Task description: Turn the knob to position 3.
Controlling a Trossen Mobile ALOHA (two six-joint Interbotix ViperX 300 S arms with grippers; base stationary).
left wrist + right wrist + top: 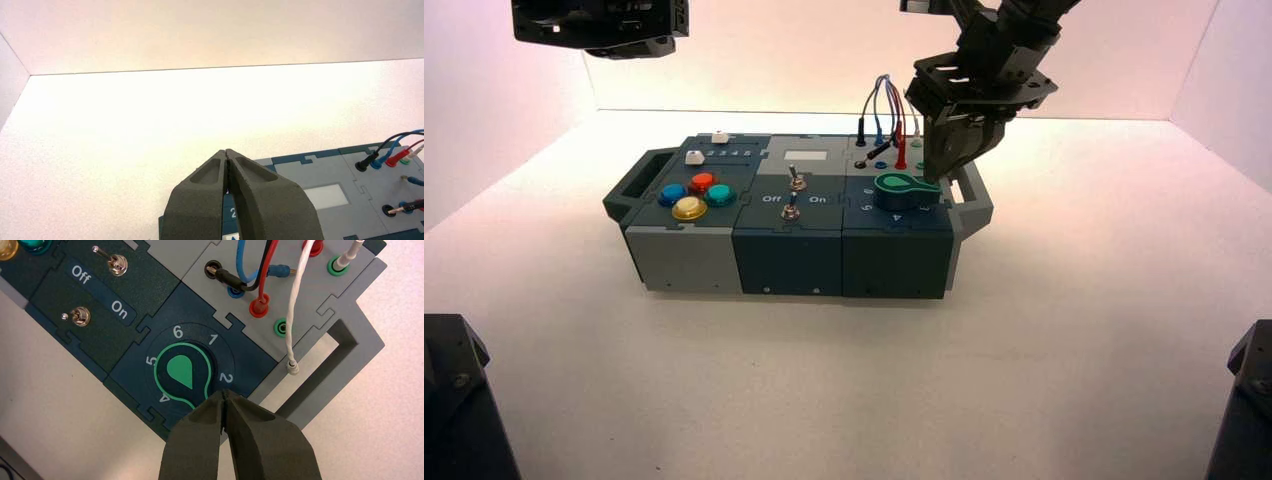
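The knob point(182, 372), a dark teal dial with a green teardrop pointer, sits on the right block of the box point(789, 250). In the right wrist view the white digits 6, 1, 2, 4 and 5 ring it. Its narrow end points into the gap between 4 and 2, where my right gripper point(224, 392) covers the numeral for position 3. That gripper is shut, holds nothing, and its tips rest at the pointer's narrow end. In the high view the right gripper point(934, 178) hangs just right of the knob point(902, 186). My left gripper point(226, 151) is shut and parked high at the back left.
Two metal toggle switches point(117, 264) by the Off/On label stand in the middle block. Coloured push buttons point(696, 194) fill the left block. Plugged wires point(260, 270) rise behind the knob. A grey handle point(350, 347) sticks out from the box's right end.
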